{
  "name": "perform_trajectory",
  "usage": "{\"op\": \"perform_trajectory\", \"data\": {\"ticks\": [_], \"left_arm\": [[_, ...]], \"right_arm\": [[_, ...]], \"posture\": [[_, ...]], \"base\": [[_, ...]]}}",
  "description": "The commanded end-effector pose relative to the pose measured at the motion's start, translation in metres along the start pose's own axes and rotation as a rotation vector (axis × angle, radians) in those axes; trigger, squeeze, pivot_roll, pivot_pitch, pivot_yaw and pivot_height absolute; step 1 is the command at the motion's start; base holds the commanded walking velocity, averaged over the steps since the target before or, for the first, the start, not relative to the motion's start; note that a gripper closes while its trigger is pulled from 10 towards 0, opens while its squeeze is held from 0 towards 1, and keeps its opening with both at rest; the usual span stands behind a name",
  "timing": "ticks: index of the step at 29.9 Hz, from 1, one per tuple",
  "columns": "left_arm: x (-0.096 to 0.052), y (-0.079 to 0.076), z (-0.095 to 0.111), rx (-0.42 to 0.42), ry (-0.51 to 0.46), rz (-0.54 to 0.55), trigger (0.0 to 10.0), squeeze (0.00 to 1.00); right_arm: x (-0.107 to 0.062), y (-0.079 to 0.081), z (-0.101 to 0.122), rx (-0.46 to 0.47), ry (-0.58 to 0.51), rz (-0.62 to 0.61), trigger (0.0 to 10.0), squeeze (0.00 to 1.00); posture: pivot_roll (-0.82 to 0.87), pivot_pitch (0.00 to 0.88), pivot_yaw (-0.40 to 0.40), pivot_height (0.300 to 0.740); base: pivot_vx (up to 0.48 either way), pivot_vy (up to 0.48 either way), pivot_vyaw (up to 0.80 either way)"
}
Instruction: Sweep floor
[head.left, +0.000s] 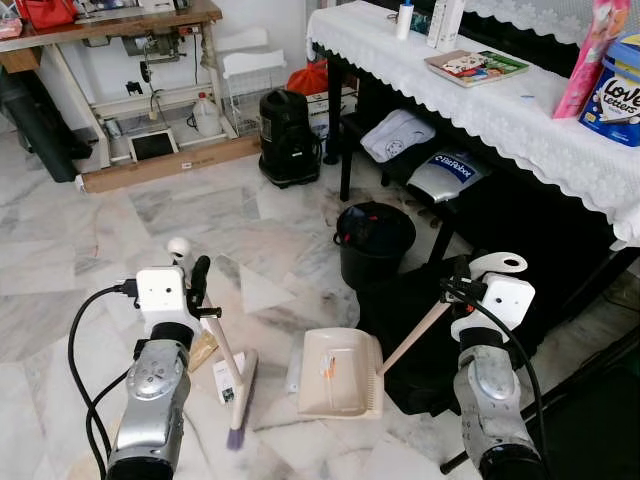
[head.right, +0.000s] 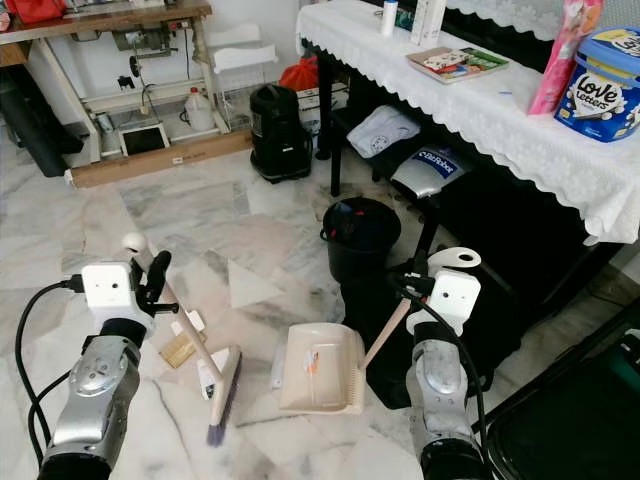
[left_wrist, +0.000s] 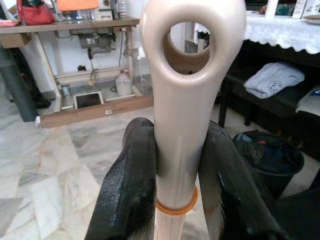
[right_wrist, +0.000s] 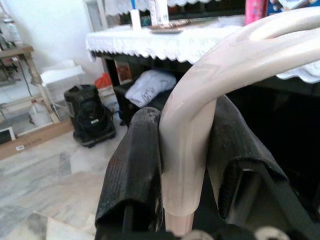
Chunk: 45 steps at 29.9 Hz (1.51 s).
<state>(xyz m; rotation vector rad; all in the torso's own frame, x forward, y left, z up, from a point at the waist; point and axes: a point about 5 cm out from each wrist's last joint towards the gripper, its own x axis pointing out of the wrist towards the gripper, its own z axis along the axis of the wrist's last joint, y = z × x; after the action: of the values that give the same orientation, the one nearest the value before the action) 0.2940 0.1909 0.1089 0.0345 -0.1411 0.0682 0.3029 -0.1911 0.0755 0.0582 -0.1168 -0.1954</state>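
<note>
The left pincer (left_wrist: 177, 200) is clamped on the brush (head.left: 238, 385) handle, bristles on the marble floor (head.left: 200, 215) just beside the dustpan (head.left: 338, 375). The right pincer (right_wrist: 182, 165) grips the dustpan's handle, near the black bin (head.left: 373, 240).

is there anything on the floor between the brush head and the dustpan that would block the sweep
Nothing visible does. The brush, held by the left gripper, rests on bare marble just left of the dustpan, which the right gripper holds by its handle. The scraps lie on the brush's far side, away from the dustpan.
</note>
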Motion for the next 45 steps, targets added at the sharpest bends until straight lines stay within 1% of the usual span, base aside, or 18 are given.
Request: {"op": "perform_trajectory", "data": {"ticks": [1,7,11,27,45], "left_arm": [[0.005,0.001,0.009,0.016,-0.054,0.018,10.0,0.0],[0.006,0.002,0.009,0.019,-0.063,0.028,10.0,0.0],[0.005,0.001,0.008,0.025,-0.062,0.03,10.0,0.0],[0.006,0.0,0.006,0.042,-0.059,0.054,10.0,0.0],[0.005,-0.001,0.005,0.044,-0.048,0.069,10.0,0.0]], "right_arm": [[0.004,-0.007,0.014,0.003,-0.056,-0.023,10.0,0.0],[0.001,-0.002,0.016,0.002,-0.075,-0.001,10.0,0.0],[-0.001,0.003,0.017,0.006,-0.074,0.018,10.0,0.0],[0.002,0.009,0.02,0.032,-0.059,0.033,10.0,0.0],[0.0,0.008,0.02,0.035,-0.049,0.033,10.0,0.0]], "posture": [[-0.03,0.0,0.004,0.74],[-0.03,0.0,0.005,0.74],[-0.03,0.0,-0.001,0.74],[-0.01,0.0,-0.006,0.74],[-0.02,0.0,-0.002,0.74]], "base": [[0.0,0.0,0.0],[0.0,0.0,0.0],[0.0,0.0,0.79],[0.0,0.0,0.79],[0.0,0.0,0.79]]}}
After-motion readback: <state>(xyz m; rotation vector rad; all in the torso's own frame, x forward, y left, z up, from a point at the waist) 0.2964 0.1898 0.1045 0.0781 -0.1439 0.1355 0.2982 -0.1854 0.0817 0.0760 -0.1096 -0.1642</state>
